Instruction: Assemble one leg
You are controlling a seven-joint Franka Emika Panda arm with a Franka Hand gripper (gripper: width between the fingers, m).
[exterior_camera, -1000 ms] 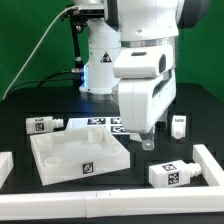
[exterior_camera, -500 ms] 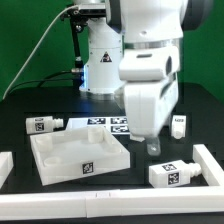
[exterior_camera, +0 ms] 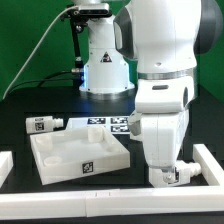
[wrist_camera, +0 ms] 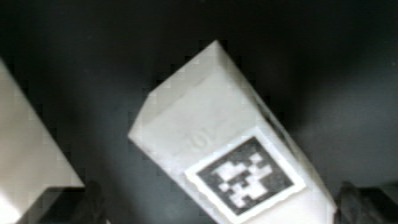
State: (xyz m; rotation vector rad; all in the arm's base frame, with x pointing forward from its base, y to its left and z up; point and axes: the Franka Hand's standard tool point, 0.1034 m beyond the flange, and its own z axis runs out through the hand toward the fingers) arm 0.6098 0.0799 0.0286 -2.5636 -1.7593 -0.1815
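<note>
The leg (exterior_camera: 183,175) is laid flat on the black table (exterior_camera: 30,105), to the exterior view's right of the square tray (exterior_camera: 70,178). The gripper (exterior_camera: 163,168) is held low over it. In the wrist view the fingers (wrist_camera: 54,205) are seen spread, clear of the block on both sides, so that it is straddled for a grasp. Nothing is clamped yet; closing is judged the next step.

Tilted tagged leg (wrist_camera: 210,140) between dark jaws
</note>
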